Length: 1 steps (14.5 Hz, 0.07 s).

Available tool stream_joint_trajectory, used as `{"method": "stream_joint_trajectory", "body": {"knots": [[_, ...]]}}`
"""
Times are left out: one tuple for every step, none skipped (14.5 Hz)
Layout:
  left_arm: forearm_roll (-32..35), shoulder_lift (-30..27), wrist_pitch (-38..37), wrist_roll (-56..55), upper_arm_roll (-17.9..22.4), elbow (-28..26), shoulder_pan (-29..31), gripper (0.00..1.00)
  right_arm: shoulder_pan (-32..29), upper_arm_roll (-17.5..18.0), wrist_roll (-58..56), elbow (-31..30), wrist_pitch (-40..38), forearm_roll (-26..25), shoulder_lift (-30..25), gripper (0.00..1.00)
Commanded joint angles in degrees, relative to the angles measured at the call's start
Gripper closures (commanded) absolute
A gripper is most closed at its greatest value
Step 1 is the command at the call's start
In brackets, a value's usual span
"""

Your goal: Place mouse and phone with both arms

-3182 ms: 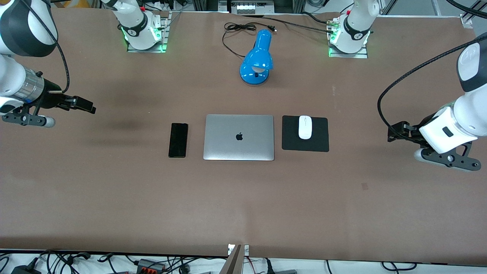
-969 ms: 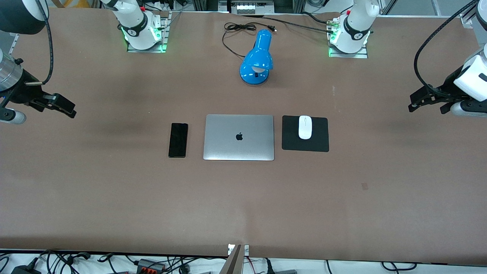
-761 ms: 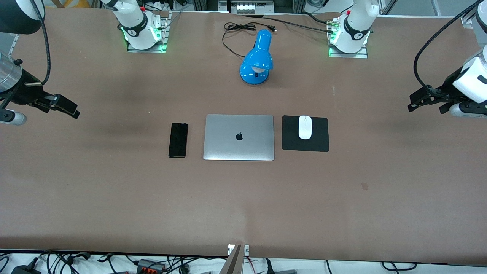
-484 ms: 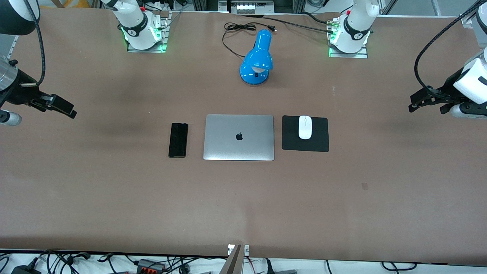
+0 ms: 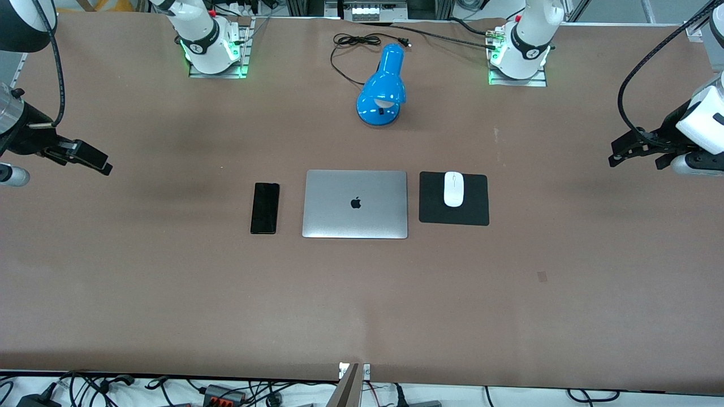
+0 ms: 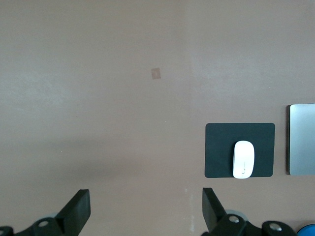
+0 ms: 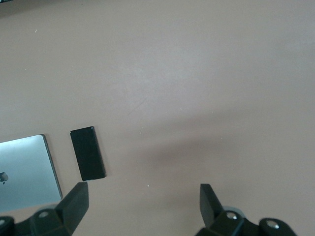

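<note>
Both pairs of jaws stand wide and empty. From the front, the left gripper (image 5: 616,155) and right gripper (image 5: 96,161) hang over bare table ends. Left wrist: the mouse (image 6: 243,159) lies on its black pad (image 6: 219,147), seemingly placed. Right wrist: the phone (image 7: 87,153) lies flat beside the laptop (image 7: 24,172).

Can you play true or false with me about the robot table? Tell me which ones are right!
1. The mouse sits on the black pad. True.
2. The laptop is open. False, its lid is shut.
3. The phone lies on the laptop. False, it lies on the table beside it.
4. Both the left gripper and the right gripper are open and hold nothing. True.
5. The lamp is red. False, it is blue.
</note>
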Motion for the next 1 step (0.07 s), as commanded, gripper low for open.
{"method": "stream_joint_trajectory", "body": {"knots": [[0.7, 0.2, -0.8, 0.6, -0.8, 1.2, 0.6, 0.00, -0.7, 0.1, 0.1, 1.7, -2.4, 0.9, 0.5, 0.00]]}}
